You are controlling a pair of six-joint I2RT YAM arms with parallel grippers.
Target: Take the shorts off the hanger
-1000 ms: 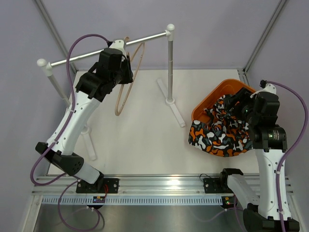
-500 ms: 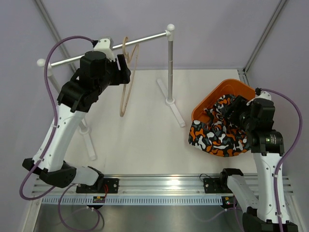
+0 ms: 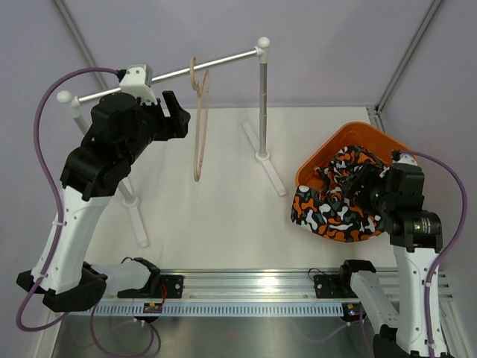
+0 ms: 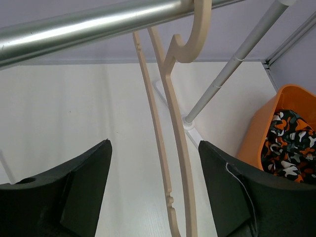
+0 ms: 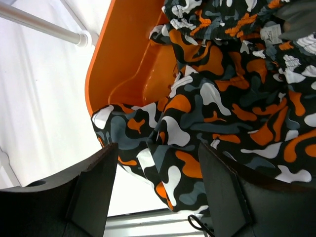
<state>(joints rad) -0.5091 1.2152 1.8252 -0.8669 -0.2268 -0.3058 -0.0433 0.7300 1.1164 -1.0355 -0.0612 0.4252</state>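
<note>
Left end effector [image 3: 181, 118]: seen from above, spread wide, gripping nothing, parked just at 9 o'clock of hanger [image 3: 197, 134] with a slim gap between. Hanger: bare, hooked over rail [image 3: 223, 60], hanging down toward desk [image 3: 223, 216]. Right end effector [image 3: 356, 190]: poised over shorts [image 3: 332, 212]; opening hard to judge from up here. Shorts: off hanger, heaped in basket [image 3: 320, 153] and spilling past its 7 o'clock rim onto desk, well apart from hanger, at its 4 o'clock.

Left wrist view: fingers [image 4: 74, 197] low in frame at 7 and 5 o'clock, far apart, nothing clamped. Between them and further off, hanger's two pale bars, hook curled over rail at 12 o'clock. Basket with shorts at 4 o'clock edge.

Right wrist view: fingers [image 5: 84, 192] again at 7 and 5 o'clock, widely parted, clasping nothing. Filling the gap: shorts, crumpled, draped over basket's orange wall. Cannot tell whether fingers touch cloth. Bare orange inner wall at 11 o'clock, white desk at 9 o'clock.
</note>
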